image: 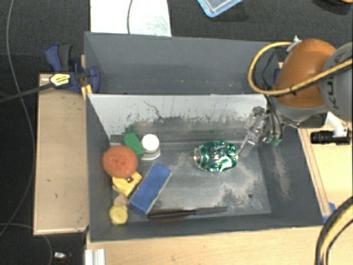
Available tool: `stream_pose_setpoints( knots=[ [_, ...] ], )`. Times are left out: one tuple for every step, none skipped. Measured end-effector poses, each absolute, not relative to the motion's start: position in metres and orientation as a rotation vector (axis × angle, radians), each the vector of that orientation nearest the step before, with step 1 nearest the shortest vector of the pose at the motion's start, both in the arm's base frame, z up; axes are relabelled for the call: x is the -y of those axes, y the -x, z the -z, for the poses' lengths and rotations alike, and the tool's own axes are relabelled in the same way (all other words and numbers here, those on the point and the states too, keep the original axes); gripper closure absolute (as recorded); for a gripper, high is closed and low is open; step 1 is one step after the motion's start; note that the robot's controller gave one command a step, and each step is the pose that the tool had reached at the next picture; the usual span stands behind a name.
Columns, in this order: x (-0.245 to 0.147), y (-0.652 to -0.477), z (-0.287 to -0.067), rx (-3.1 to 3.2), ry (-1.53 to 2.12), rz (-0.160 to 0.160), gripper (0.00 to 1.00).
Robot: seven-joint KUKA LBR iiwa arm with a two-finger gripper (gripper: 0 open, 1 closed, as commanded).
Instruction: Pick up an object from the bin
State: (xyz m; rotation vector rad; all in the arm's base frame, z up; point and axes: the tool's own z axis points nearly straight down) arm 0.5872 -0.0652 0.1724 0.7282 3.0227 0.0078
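Observation:
My gripper (260, 137) hangs at the bin's right side, just above the floor near the back wall. Its fingers stand apart, open, with nothing between them. The left fingertip (246, 142) is close to the right edge of a crumpled green-and-silver can (216, 156), which lies in the middle of the bin. I cannot tell whether the fingertip touches the can.
At the left lie an orange-red fuzzy ball (119, 160), a green block, a white round bottle or cap, a blue block (150, 187), a yellow toy (126, 184) and a small yellow ball (118, 215). A dark thin stick (185, 212) lies along the front wall.

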Motion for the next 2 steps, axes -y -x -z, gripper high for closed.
stream_pose_setpoints(
  knots=[
    [0.063, -0.589, -0.190, -3.008, -0.741, -0.010, 0.00],
    [0.054, -0.583, -0.237, -3.006, -0.786, -0.009, 0.00]
  ],
)
